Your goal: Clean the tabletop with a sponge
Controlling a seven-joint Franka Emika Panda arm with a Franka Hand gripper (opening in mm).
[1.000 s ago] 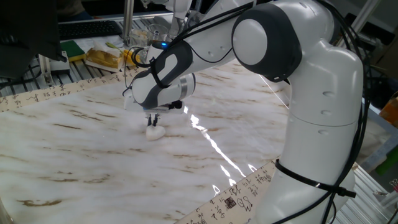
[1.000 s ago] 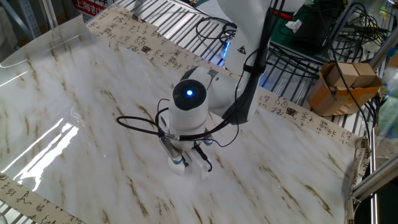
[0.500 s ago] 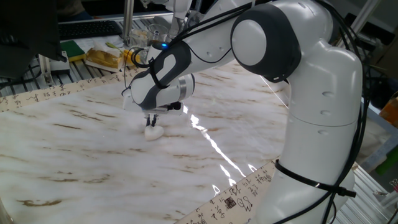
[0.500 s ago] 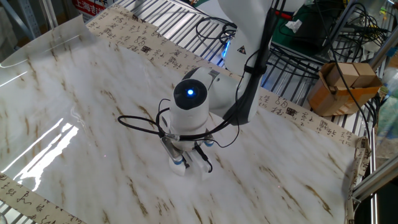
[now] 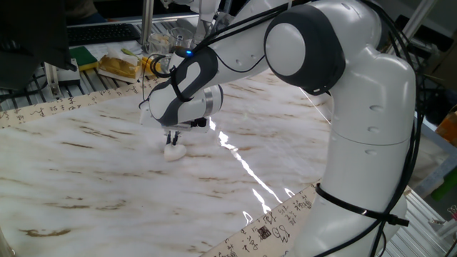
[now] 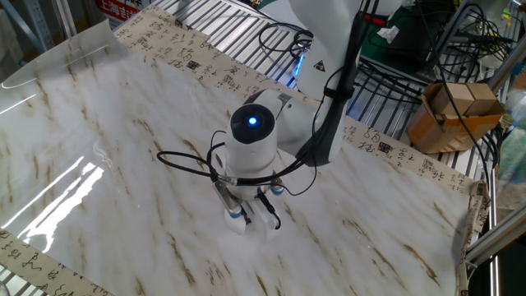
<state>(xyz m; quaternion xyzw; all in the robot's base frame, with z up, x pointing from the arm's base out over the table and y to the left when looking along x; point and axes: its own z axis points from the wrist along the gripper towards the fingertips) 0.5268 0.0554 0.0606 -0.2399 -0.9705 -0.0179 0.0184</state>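
- One fixed view shows us the gripper (image 5: 173, 141) pointing straight down, its two fingers clamped on the sponge (image 5: 173, 150), which is pressed flat against the tabletop (image 5: 86, 185).
- In the other fixed view we see the gripper (image 6: 251, 218) from above, the fingers (image 6: 238, 215) reaching down on either side of the sponge (image 6: 244, 224); only a pale sliver of it shows there, below the wrist.
- The sponge sits well inside the tabletop (image 6: 123, 148), away from every edge, and somewhat nearer the border edge on the robot's base side.
- Above the fingers we see the rounded wrist (image 6: 249, 134) with a blue light glowing on top, and black cables (image 6: 185, 161) looped around it.
- The arm (image 5: 307, 43) bends over the surface from its base at the border (image 5: 275, 221), a beige strip printed with black characters.
- Beyond the far edge we see clutter: a green and yellow item (image 5: 84, 58) and a yellowish packet (image 5: 119, 67).
- Off the corner in the other fixed view stands a cardboard box (image 6: 450, 111).
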